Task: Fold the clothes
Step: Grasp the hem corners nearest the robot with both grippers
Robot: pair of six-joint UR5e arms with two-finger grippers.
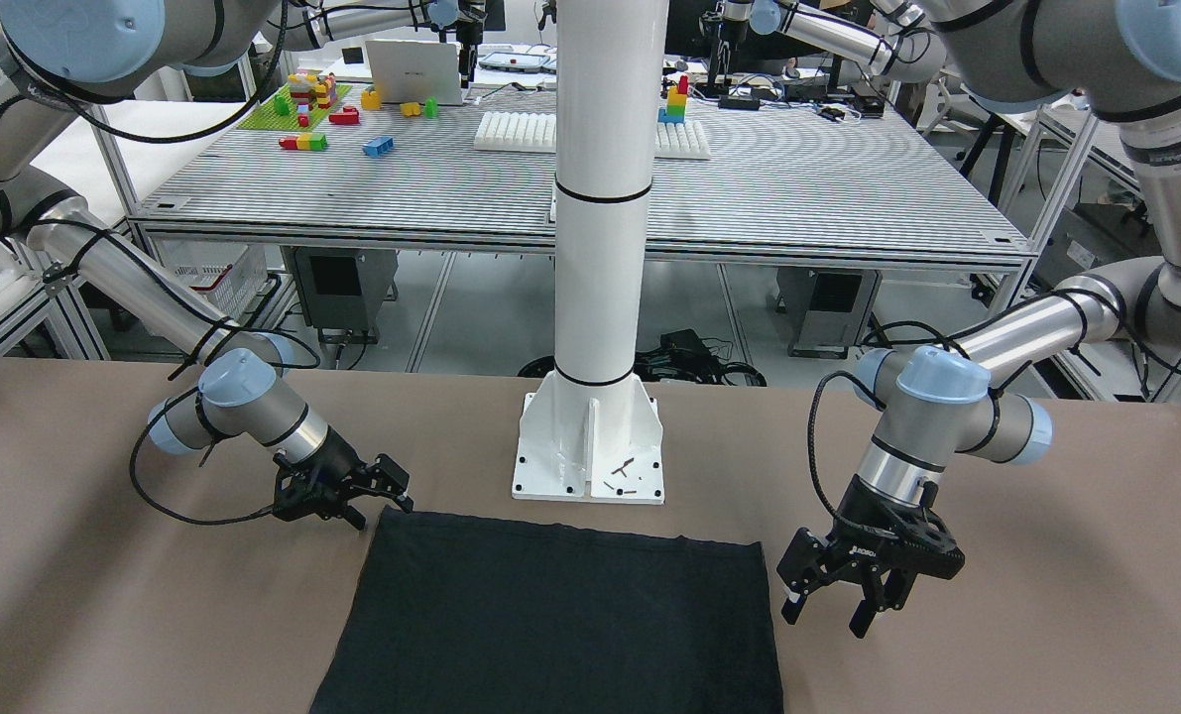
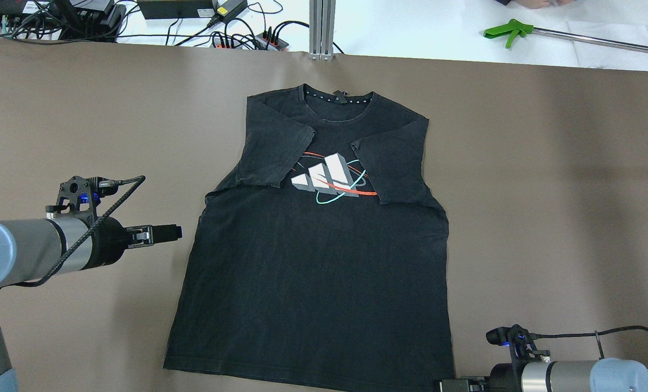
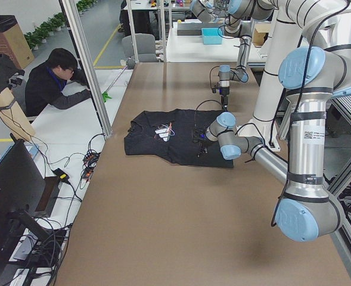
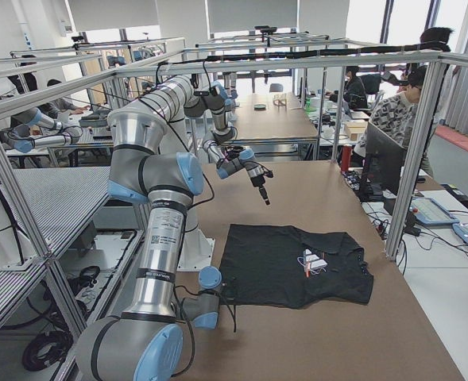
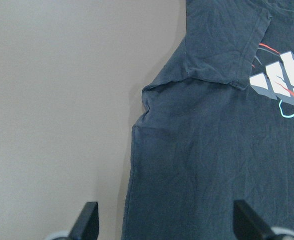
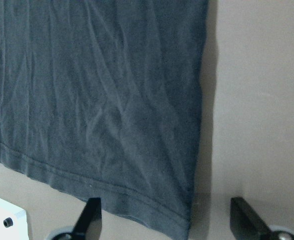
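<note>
A black T-shirt (image 2: pixel 313 272) lies flat on the brown table (image 2: pixel 547 190), collar far, both sleeves folded in over a white, red and teal chest logo (image 2: pixel 332 178). My left gripper (image 2: pixel 177 233) is open and empty beside the shirt's left edge; in the left wrist view its fingers (image 5: pixel 89 222) straddle that edge (image 5: pixel 137 150) from above. My right gripper (image 2: pixel 446 385) is open and empty at the near right hem corner. In the right wrist view the hem corner (image 6: pixel 184 220) lies between its fingertips (image 6: pixel 241 215). The front view shows the left gripper (image 1: pixel 824 620) and the right gripper (image 1: pixel 382 513) on either side of the hem.
The white pillar base (image 1: pixel 590 436) stands just behind the hem. A white bench beyond the table's far edge holds a green-handled tool (image 2: pixel 506 31) and power strips with cables (image 2: pixel 247 38). A person (image 3: pixel 56 83) sits at that bench.
</note>
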